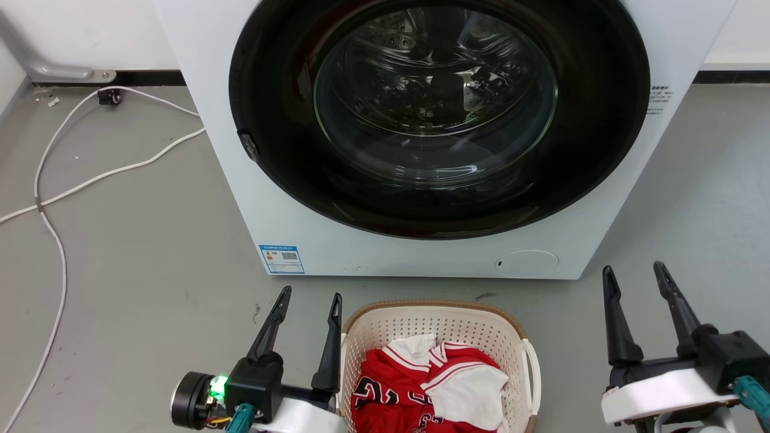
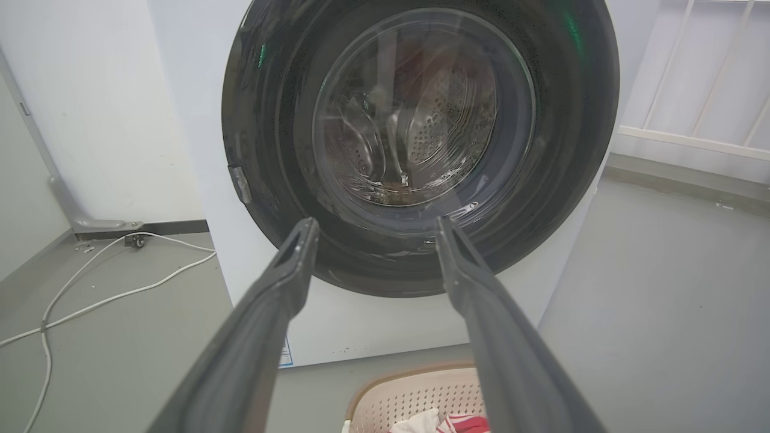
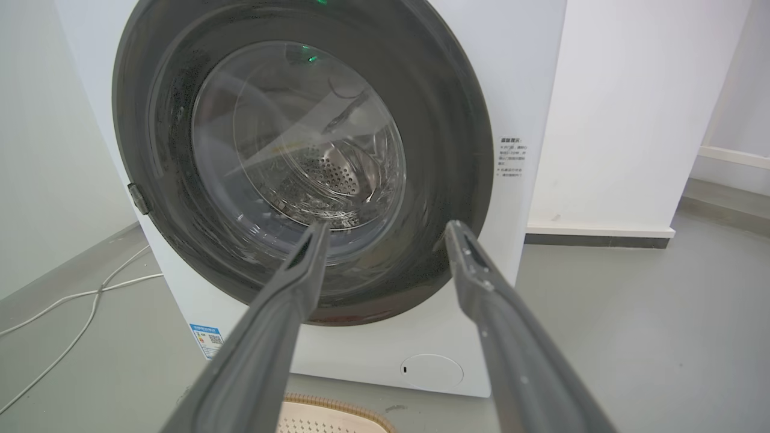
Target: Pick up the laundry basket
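floor (image 1: 150, 270) bears washer (image 1: 283, 204), laundry basket (image 1: 421, 325), cable (image 1: 64, 264)

The laundry basket (image 1: 445, 323), holding clothes (image 1: 415, 388), stands before the washing machine (image 1: 337, 240).

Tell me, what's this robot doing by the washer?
A two-armed robot faces a washing machine whose door is shut. The laundry basket, holding red and white clothes, sits on the floor before it. Both grippers are open and empty: the left gripper close beside the basket, the right gripper farther off. Nothing is lifted yet.
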Motion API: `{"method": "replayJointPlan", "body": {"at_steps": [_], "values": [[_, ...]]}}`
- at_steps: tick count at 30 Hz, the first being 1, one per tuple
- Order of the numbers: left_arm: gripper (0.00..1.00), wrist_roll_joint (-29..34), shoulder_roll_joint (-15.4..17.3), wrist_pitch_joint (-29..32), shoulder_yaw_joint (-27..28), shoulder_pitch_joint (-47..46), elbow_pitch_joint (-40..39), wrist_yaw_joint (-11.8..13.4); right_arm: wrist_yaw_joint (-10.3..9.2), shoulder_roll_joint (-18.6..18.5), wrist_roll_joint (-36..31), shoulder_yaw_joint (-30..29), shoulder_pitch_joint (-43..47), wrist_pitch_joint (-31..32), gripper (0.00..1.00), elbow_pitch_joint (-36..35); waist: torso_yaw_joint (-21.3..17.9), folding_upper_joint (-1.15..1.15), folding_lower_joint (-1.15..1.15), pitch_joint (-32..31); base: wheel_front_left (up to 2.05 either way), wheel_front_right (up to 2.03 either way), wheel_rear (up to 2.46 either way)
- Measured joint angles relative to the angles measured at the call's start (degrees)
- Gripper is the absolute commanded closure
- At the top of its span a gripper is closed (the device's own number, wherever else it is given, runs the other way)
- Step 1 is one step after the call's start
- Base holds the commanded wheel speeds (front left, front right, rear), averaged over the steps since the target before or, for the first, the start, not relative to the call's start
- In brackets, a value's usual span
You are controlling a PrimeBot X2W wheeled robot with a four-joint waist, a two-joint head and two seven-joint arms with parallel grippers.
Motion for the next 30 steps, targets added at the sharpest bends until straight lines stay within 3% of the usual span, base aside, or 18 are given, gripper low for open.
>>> {"method": "replayJointPlan", "body": {"at_steps": [9, 20, 30], "values": [[0.0, 1.7, -0.7, -0.8, 0.9, 0.7, 2.8, -0.3, 0.0, 0.0, -1.3, 0.1, 0.6, -0.9, 0.0, 4.6, -0.4, 0.0, 0.0, 0.0, 0.0, 0.0, 0.0], [0.0, 5.2, -1.4, -1.3, 1.5, 0.8, 3.6, -1.0, 0.0, 0.0, -3.6, 0.5, 0.5, -1.5, 0.0, 4.5, -0.4, 0.0, 0.0, 0.2, 0.0, 0.0, 0.0], [0.0, 4.8, -1.6, -1.4, 2.1, 0.8, 3.6, -0.9, 0.01, 0.0, -3.4, 0.5, 0.5, -1.5, 0.0, 4.3, -0.3, 0.0, 0.0, 0.2, 0.0, 0.0, 0.0]]}}
